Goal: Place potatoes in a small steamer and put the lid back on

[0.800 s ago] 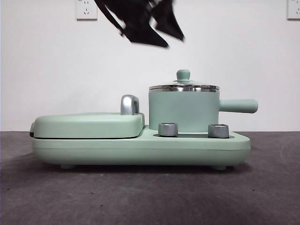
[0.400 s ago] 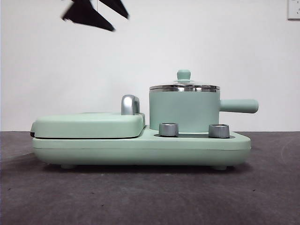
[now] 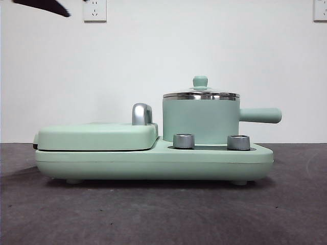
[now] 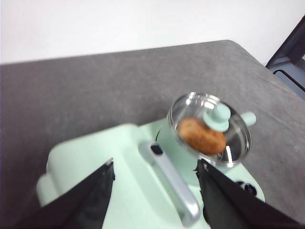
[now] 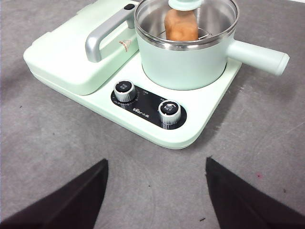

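The small steamer [image 3: 200, 121] stands on the right half of the mint-green cooker base, its straight handle pointing right. Its glass lid [image 3: 200, 94] with a mint-green knob sits on the steel rim. Through the glass the orange-brown potato [image 4: 201, 136] [image 5: 181, 25] lies inside the steamer [image 5: 183, 59]. My left gripper [image 4: 155, 174] hovers open and empty high above the griddle side; in the front view only a black tip shows at the top left corner. My right gripper [image 5: 157, 164] stands open and empty over the mat in front of the cooker.
The flat mint-green griddle [image 3: 97, 135] with its chrome handle [image 3: 141, 114] fills the cooker's left half. Two steel knobs [image 3: 183, 141] [image 3: 238, 142] face front. A dark grey mat [image 3: 163, 214] covers the table. Wall sockets [image 3: 94, 9] sit high on the white wall.
The black arm at the top of the front view has moved left and up, from above the griddle handle to the top left corner. Steamer and lid have not moved.
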Controlling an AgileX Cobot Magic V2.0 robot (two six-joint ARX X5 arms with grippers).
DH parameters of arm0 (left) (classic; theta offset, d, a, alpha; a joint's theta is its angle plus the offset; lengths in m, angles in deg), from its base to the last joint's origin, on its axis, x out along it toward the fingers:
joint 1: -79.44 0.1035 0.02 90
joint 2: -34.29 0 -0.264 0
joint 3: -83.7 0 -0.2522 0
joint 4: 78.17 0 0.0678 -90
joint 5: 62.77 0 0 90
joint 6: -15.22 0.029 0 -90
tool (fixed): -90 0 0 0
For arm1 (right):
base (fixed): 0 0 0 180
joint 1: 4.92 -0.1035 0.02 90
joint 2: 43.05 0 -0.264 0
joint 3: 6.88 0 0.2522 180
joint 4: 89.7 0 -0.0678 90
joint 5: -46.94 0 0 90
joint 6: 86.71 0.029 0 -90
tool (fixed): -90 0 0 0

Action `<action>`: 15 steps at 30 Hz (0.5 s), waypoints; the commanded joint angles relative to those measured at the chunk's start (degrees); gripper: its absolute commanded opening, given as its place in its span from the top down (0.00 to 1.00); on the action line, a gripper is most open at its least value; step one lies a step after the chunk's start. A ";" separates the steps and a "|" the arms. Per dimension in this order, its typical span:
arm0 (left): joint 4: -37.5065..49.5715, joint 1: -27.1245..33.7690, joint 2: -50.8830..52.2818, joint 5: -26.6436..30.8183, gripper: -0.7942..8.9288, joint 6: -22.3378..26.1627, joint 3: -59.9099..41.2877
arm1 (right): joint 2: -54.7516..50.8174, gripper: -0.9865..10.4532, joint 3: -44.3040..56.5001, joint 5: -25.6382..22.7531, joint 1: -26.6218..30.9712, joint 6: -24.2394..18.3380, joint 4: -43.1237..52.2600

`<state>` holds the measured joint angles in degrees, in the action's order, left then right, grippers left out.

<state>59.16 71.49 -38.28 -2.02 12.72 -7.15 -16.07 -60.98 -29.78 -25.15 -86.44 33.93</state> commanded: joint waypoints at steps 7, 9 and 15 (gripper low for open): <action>3.19 2.73 15.12 -0.31 0.63 -6.03 -17.64 | 0.28 0.64 -0.15 -0.20 -0.26 0.52 0.57; 3.15 2.75 18.29 -0.13 0.63 -7.32 -21.44 | 0.28 0.64 -0.15 -0.17 -0.26 0.52 0.57; 3.08 2.73 26.05 -0.09 0.63 -12.41 -29.66 | 0.28 0.64 -0.15 0.11 -0.26 0.52 0.57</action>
<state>61.48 74.18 -12.60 -2.05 2.64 -36.74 -16.07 -60.98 -29.74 -25.15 -86.44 33.93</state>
